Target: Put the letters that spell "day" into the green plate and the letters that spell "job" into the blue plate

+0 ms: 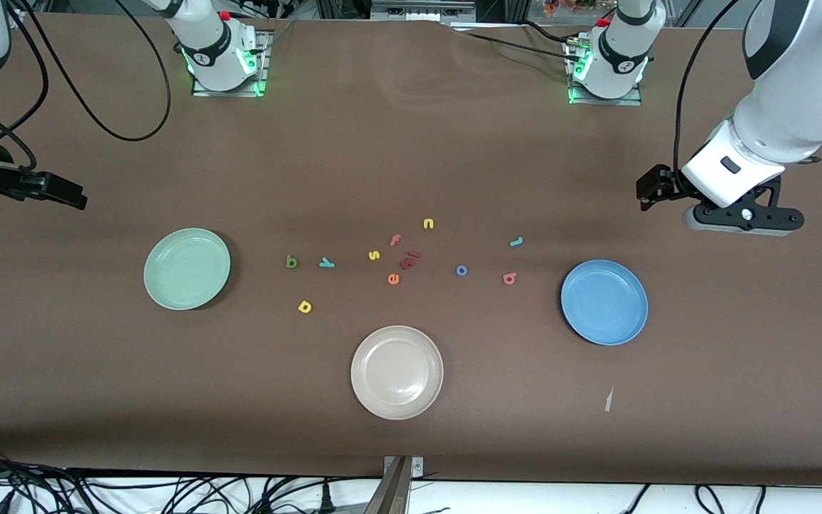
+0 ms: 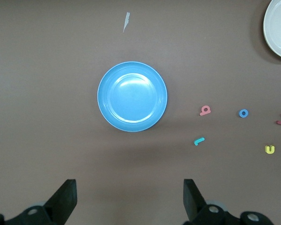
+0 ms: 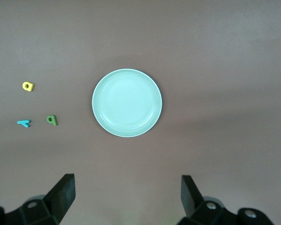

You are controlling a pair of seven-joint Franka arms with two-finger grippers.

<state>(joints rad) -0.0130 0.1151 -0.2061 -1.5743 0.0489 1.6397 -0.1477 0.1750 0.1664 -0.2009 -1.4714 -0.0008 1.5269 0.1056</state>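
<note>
The green plate (image 1: 187, 268) lies toward the right arm's end of the table and holds nothing. The blue plate (image 1: 604, 302) lies toward the left arm's end, also bare. Between them lie the dark green "d" (image 1: 291, 263), teal "y" (image 1: 326, 263) and yellow "a" (image 1: 305, 307), then the blue "o" (image 1: 462, 270), coral "b" (image 1: 509, 278) and teal "j" (image 1: 516, 242). My left gripper (image 2: 129, 197) hangs open high beside the blue plate (image 2: 132, 96). My right gripper (image 3: 127, 194) hangs open high beside the green plate (image 3: 127, 102). Neither holds anything.
A beige plate (image 1: 397, 372) sits nearest the front camera, mid-table. Among the letters lie a yellow "s" (image 1: 374, 255), a yellow "n" (image 1: 428, 224), a reddish "f" (image 1: 395, 240), an orange "e" (image 1: 393, 279) and dark red pieces (image 1: 409, 260). A pale scrap (image 1: 609, 399) lies near the blue plate.
</note>
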